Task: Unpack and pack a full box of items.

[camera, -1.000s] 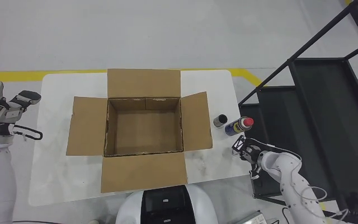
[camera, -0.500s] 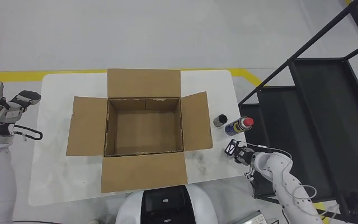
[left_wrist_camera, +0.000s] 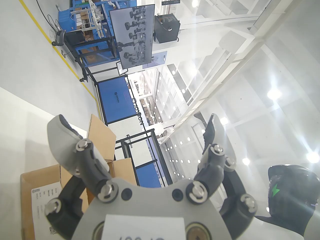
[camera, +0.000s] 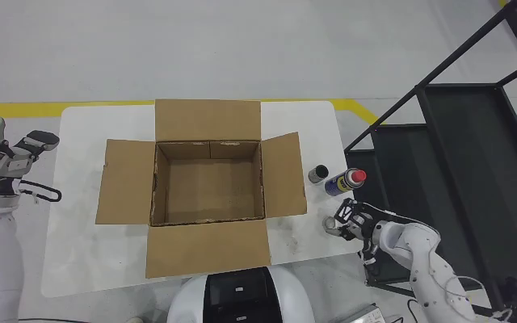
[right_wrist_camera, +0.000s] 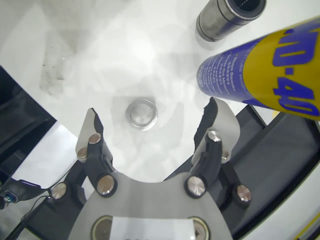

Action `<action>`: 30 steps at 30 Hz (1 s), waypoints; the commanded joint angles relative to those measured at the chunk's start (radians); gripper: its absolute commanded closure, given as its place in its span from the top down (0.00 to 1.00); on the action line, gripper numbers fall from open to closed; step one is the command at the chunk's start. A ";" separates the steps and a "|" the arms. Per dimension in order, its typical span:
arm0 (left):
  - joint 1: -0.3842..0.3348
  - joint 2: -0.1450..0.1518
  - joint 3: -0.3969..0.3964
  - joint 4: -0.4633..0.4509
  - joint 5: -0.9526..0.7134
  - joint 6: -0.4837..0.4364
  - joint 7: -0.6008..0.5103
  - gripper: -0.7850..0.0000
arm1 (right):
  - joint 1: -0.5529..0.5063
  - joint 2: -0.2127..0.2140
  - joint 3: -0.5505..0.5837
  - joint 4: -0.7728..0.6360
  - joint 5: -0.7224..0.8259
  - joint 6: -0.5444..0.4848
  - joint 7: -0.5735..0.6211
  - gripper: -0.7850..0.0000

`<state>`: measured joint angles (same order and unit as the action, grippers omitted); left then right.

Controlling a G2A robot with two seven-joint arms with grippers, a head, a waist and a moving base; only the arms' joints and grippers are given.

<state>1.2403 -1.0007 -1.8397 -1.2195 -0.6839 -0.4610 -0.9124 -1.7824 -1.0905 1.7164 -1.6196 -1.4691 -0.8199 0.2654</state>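
Right gripper (right_wrist_camera: 151,106): jaws spread wide, holding nothing, poised low over the table's right front corner. Fingers are bare metal plates faced with black ridged pads (right_wrist_camera: 203,118).

Small flat silver metal ring (right_wrist_camera: 153,116) lies on the table between the fingertips, touching neither. From the top view the ring (camera: 331,224) sits just beside the gripper (camera: 346,218), on its box side.

Beyond the ring stands the blue-and-yellow spray can (right_wrist_camera: 262,68). The right wrist view gives large blue letters on a yellow band and fine white print on blue. The top view gives its red cap (camera: 355,174).

Short steel cylinder (right_wrist_camera: 220,18), upright just beside the can: brushed grey wall with two thin grooves and a dark hollow bore. In the top view it (camera: 318,174) stands between the can and the box's right flap.

Smooth white table (camera: 81,242), with grey scuff marks (right_wrist_camera: 50,83) close to the ring.

Brown cardboard box (camera: 208,119) sits mid-table, all four flaps folded out flat, its bare floor in sight.

Left gripper (left_wrist_camera: 135,123): fingers apart, nothing in them, held off the table's left edge and aimed up at the hall ceiling. Its wrist view catches the box wall with a white printed label (left_wrist_camera: 41,196), too small to read.

Black metal stepped rack (camera: 452,161) stands right of the table. A yellow floor line (camera: 81,106) runs behind it.
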 commanded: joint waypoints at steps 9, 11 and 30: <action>0.000 0.000 0.000 0.000 0.000 0.000 0.000 1.00 | -0.027 0.021 0.058 -0.003 0.250 -0.165 0.111 1.00; 0.000 0.000 0.000 0.000 0.000 0.000 0.000 1.00 | -0.006 0.021 0.039 0.009 0.244 -0.124 0.132 1.00; 0.000 0.000 0.000 0.000 0.000 0.000 0.000 1.00 | 0.110 0.014 -0.119 0.181 0.110 0.092 0.074 0.48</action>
<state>1.2403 -1.0007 -1.8397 -1.2195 -0.6839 -0.4610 -0.9124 -1.6774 -1.0767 1.5998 -1.4450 -1.3568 -0.7331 0.3418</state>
